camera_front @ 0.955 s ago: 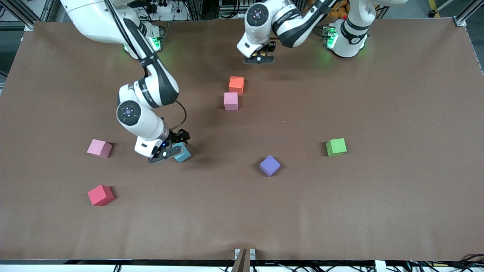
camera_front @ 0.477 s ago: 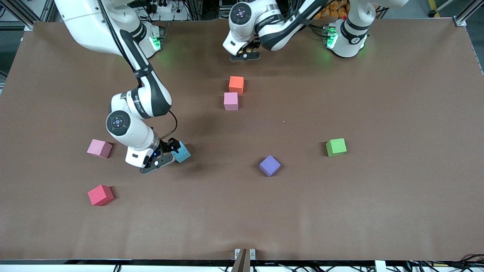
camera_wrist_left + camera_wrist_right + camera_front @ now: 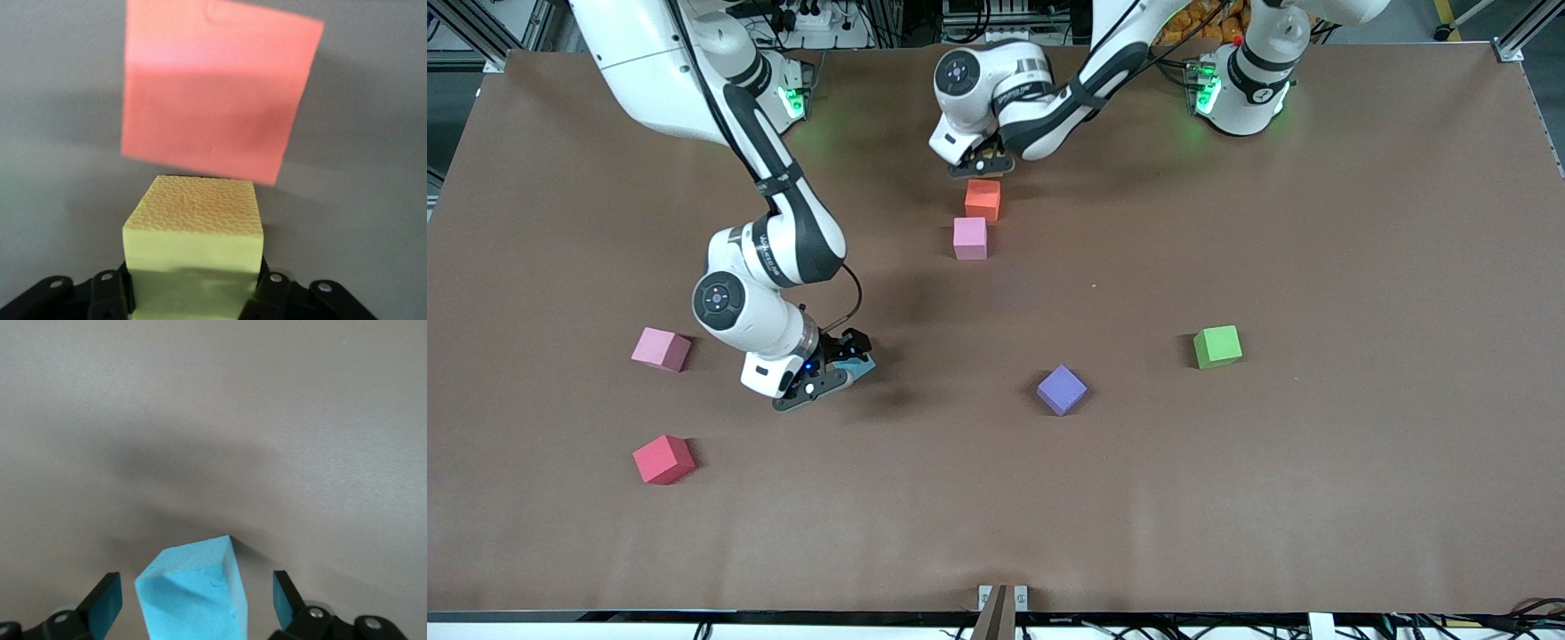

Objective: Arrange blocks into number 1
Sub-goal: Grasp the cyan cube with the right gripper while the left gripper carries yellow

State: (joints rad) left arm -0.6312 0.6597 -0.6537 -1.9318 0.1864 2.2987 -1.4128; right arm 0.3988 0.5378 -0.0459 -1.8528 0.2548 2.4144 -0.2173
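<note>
Front view, from the right arm's end of the table: a pink block (image 3: pixel 661 348) and a red block (image 3: pixel 663 459) lie there, the red one nearer the camera. The right gripper (image 3: pixel 838 364) is coming down with jaws spread wide above the light blue block (image 3: pixel 860 364), not clamping it. The second pink block (image 3: pixel 970 238) lies just beside the orange block (image 3: pixel 983 199). The left gripper (image 3: pixel 980 164) hangs just above the orange block, clenched on the yellow block (image 3: pixel 193 257). The purple block (image 3: pixel 1062 389) and green block (image 3: pixel 1217 346) lie toward the left arm's end.
</note>
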